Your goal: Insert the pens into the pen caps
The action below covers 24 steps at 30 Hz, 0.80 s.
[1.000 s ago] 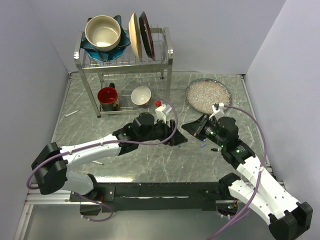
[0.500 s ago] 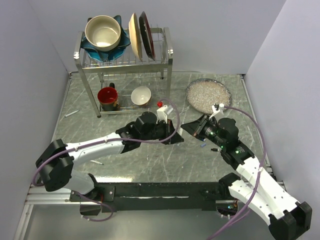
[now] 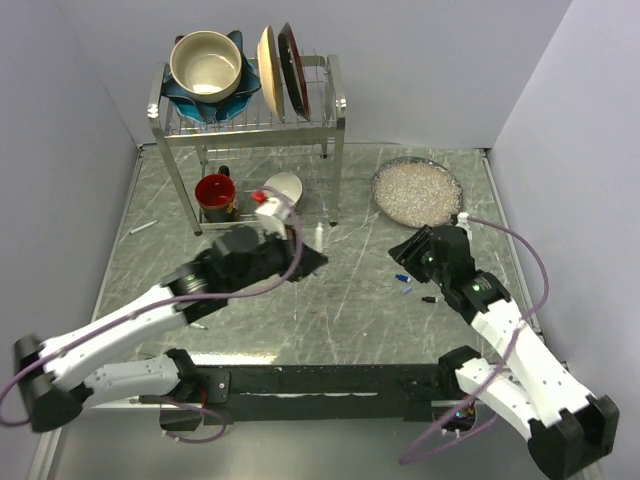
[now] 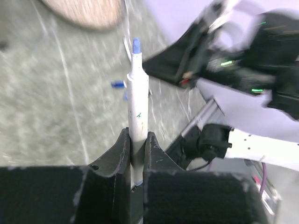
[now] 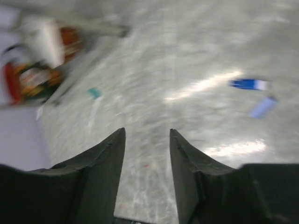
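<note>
**Item held.** The blue-tipped pen (image 4: 138, 100) is clamped between the closed fingers of the left gripper (image 4: 138, 140). The grip sits low on the white barrel, and the tip points outward, uncapped. Seen from above, this gripper sits close to the centre of the table (image 3: 340, 320), its arm reaching in from eight o'clock. The dish rack (image 3: 335, 110) stands at twelve.

**Right gripper** (image 5: 147, 135). Its fingers are parted with nothing between them, and bare tabletop shows through the gap. It hangs at about three o'clock of the table.

**Caps.**
- The blue cap (image 3: 399, 277) lies loose at six o'clock of the right gripper's fingers.
- A pale blue piece (image 3: 406, 291) is just beside it or touching it; I cannot tell which.
- What looks to be the black cap (image 3: 428, 298) lies near them, at four o'clock.
- The teal cap (image 5: 94, 93) lies well apart, at ten o'clock in the right wrist view.

**Handling assessment.** The pen appears light, rigid and smooth-walled, so it is likely to slide or twist under end load. The rearward hold leaves a long unsupported length, which will make alignment touchy. The caps are tiny, light and round, and apt to skid or roll at a nudge. Each is best taken across its side wall near the closed end, with the mouth left clear for the tip.
</note>
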Motion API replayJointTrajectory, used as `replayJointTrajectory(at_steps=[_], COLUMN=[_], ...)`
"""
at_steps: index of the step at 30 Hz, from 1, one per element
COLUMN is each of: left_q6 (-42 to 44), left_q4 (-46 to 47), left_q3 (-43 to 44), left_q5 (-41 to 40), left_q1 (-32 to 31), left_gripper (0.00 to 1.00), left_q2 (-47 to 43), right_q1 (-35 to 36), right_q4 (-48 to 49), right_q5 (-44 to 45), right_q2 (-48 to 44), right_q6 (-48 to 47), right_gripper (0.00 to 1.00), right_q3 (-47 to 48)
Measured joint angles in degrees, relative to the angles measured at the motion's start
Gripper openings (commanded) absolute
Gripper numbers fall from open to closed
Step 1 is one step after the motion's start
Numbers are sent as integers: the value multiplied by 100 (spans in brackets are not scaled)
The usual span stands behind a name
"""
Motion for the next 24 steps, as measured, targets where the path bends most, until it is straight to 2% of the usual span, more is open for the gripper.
replayJointTrajectory(at_steps=[7,13,24], left_q6=[734,1058,1134], left_q4=[-940,-1298,-1388], left_q3=[219,-199,-293], left_q5=[-813,-1419,-1871], left_q1=[0,0,0], left_gripper=[1,1,1], left_q2=[-1213,-2142,-2533], right_q1=[-595,-656,-717], right_q4=[-601,-680,-761], right_q5=[195,341,516], right_q2=[1049,1679,2841], right_q6=[428,763,1062], right_gripper=[43,42,38], right_q3=[-74,-195,-186])
